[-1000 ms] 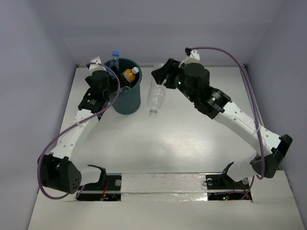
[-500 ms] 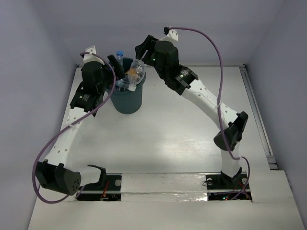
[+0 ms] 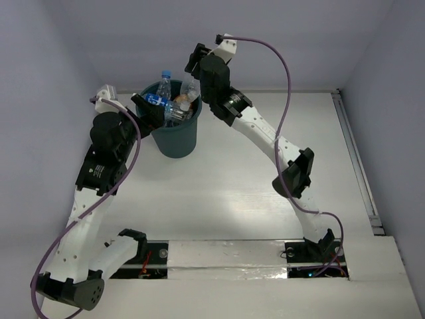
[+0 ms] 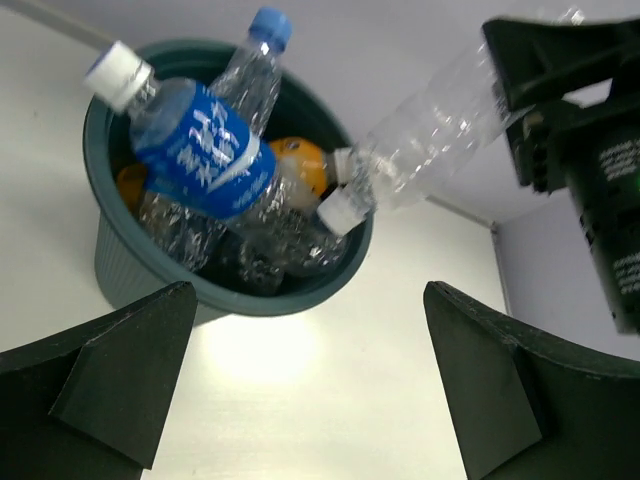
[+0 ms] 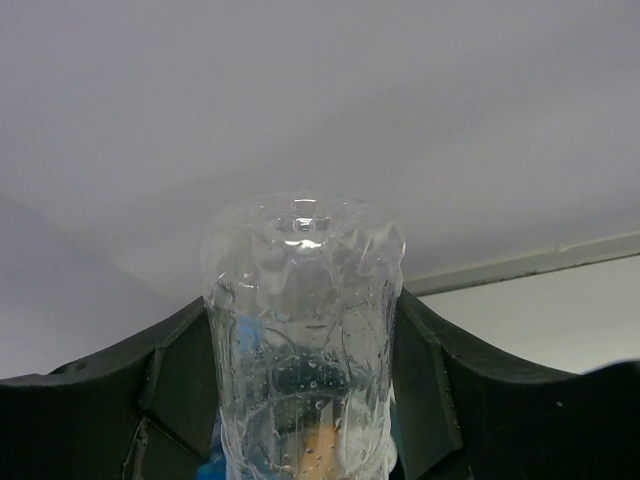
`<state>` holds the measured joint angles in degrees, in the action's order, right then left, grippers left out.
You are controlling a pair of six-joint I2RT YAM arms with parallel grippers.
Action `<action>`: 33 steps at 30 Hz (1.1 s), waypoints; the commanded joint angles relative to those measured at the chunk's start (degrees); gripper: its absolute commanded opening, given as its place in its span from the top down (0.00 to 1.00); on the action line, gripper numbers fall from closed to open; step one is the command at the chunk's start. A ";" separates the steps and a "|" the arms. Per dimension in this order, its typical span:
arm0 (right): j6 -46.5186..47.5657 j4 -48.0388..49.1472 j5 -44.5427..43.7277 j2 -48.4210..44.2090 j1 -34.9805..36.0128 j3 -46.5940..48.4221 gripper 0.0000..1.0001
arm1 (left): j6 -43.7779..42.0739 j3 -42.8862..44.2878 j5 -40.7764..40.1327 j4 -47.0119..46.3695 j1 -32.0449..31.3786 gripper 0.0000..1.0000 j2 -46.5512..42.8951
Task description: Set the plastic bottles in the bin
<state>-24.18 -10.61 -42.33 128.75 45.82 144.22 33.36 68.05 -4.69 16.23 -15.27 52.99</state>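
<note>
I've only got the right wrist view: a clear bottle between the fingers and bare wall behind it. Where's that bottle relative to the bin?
Observer: The clear bottle tilts cap-down, with its cap above the mouth of the bin.
Operator: Any room in there?
Observer: It's crowded. A blue-label bottle lies across the pile, and its cap pokes past the rim.
Operator: And the left gripper?
Observer: The left gripper is open and empty, beside the bin's left side.
</note>
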 commanded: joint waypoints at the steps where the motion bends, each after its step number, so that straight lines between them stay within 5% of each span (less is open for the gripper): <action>1: 8.80 4.90 -5.40 2.64 -0.12 3.70 0.46 | 1.27 -1.78 1.00 1.96 0.41 0.01 -0.96; 8: 21.01 16.76 -9.97 0.02 3.92 -12.10 0.45 | 0.91 -4.07 -0.59 3.37 0.41 0.01 -2.63; 16: 26.64 21.86 -11.29 -2.71 6.65 -15.11 0.47 | 0.65 -5.47 -1.99 2.23 0.41 0.01 -1.14; 22: 24.81 19.43 -5.76 -4.73 7.17 -18.10 0.34 | 1.35 -6.18 -0.76 0.56 0.41 0.01 0.70; 33: 5.91 11.23 4.62 -17.55 7.17 -33.38 0.02 | 1.61 -1.96 -0.41 2.31 0.41 0.01 0.97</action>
<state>-12.25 1.02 -40.73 117.95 52.88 113.47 34.63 62.76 -5.13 19.62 -15.27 54.63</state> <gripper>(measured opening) 0.952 0.989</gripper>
